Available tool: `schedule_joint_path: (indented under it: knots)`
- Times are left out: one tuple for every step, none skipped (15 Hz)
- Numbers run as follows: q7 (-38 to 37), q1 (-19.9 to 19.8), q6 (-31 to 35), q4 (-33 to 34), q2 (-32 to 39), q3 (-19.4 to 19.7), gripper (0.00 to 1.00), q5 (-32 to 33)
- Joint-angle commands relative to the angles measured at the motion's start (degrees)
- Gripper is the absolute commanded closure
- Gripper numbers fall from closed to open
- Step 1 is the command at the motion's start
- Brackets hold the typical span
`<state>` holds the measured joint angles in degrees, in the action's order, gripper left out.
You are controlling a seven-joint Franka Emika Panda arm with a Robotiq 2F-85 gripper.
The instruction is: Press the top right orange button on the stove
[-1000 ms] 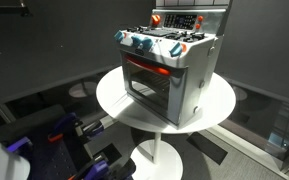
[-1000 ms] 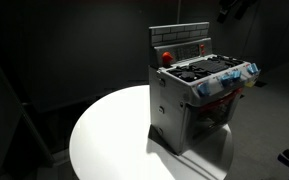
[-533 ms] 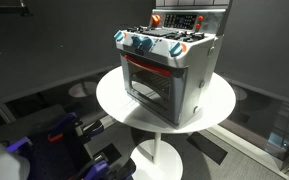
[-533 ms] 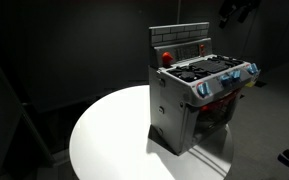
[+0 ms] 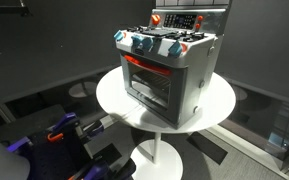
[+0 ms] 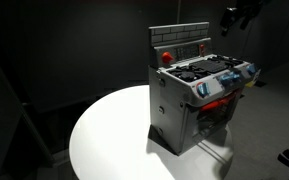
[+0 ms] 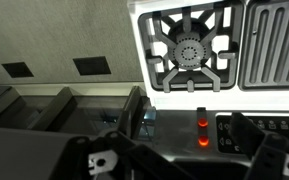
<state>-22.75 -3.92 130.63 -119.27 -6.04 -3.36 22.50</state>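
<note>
Orange button [image 7: 202, 125]: located on the rear panel of the stove [image 5: 169, 70], just beyond the round burner [image 7: 189, 50]. In the wrist view it sits between the burner and the hand [image 7: 184, 165]. The stove stands upright on the round white table [image 5: 219, 105]. Hand: released, fingers spread wide, grasping nothing. In an exterior view the hand [image 6: 239, 15] hangs above the stove, clear of it.
</note>
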Motion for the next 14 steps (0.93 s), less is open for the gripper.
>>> schedule_joint_path:
  knots:
    - [-1.9, 0.0, 0.4, 3.5, 4.0, 1.3, 0.0, 2.3]
    - [-2.0, 0.1, 0.4, 4.2, 4.9, 1.8, 0.0, 2.5]
    - [-2.0, 0.2, 0.4, 4.7, 5.7, 2.1, 0.0, 2.5]
    - [-1.9, 0.4, 0.4, 5.3, 6.5, 2.5, 0.0, 2.5]
    - [-1.8, 0.5, 0.4, 6.0, 7.3, 2.8, 0.0, 2.4]
    - [-1.7, 0.7, 0.3, 6.7, 8.1, 3.1, 0.0, 2.3]
    - [-1.6, 0.9, 0.2, 7.5, 8.9, 3.2, 0.0, 2.2]
    - [-1.5, 1.0, 0.1, 8.3, 9.6, 3.4, 0.0, 2.1]
    - [-1.5, 1.2, 0.1, 9.0, 10.3, 3.6, 0.0, 2.1]
    - [-1.4, 1.4, 0.0, 9.7, 11.1, 3.7, 0.0, 2.1]
    - [-1.4, 1.6, -0.1, 10.5, 11.7, 3.8, 0.0, 2.0]
    - [-1.3, 1.8, -0.2, 11.0, 12.4, 4.0, 0.0, 1.8]
    - [-1.2, 2.0, -0.3, 11.6, 13.0, 4.2, 0.0, 1.8]
    - [-1.2, 2.3, -0.4, 12.1, 13.6, 4.4, 0.0, 1.8]
